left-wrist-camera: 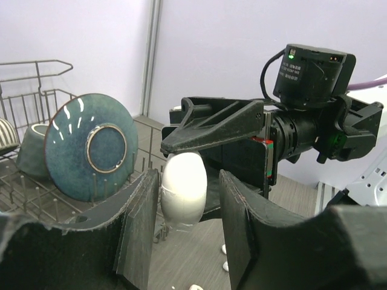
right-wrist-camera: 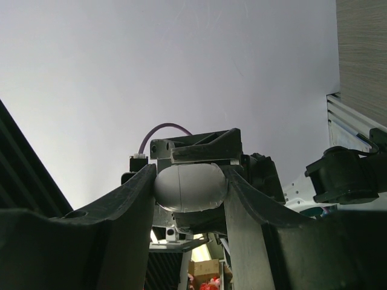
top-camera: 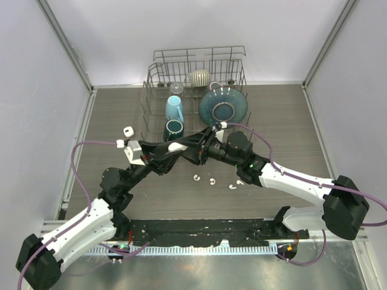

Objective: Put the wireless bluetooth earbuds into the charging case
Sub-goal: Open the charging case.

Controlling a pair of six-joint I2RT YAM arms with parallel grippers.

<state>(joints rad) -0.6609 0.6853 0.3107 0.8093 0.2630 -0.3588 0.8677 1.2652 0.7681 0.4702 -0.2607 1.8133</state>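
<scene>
**A:** Jaws on the right arm are pinched across the charging case [right-wrist-camera: 190, 186]. One finger [right-wrist-camera: 136, 199] presses on each side of the white egg shape, so the gap is about half of what they could manage.

**B:** And the left jaws?

**A:** They stand narrower, around the lower end of the same case. It rests against one finger [left-wrist-camera: 142, 223], but a sliver of gap shows at the other. I cannot tell whether they truly clamp it or only cradle it.

**B:** Why two sets of jaws on one small thing?

**A:** My guess is that one steadies the body while the other works the lid. The case looks closed, with no well showing, so nothing could go in yet. Holding it up between the jaws, off the tabletop [top-camera: 290, 133], gives both sides room to work.

**B:** Where are the earbuds?

**B:** I don't see one in either set of jaws.

**A:** No, neither has one. The earbuds [top-camera: 213, 180] lie loose on the tabletop, below the jaws and a little to the near side. They are four small white hooks, each apart from the others, and I'd say they wait there until the lid is up.

**B:** Anything close by?

**A:** A dish rack [top-camera: 157, 78] stands just beyond the jaws with a blue plate [left-wrist-camera: 91, 145] propped in it. It is no part of the job, but a wide swing might clip it.
</scene>
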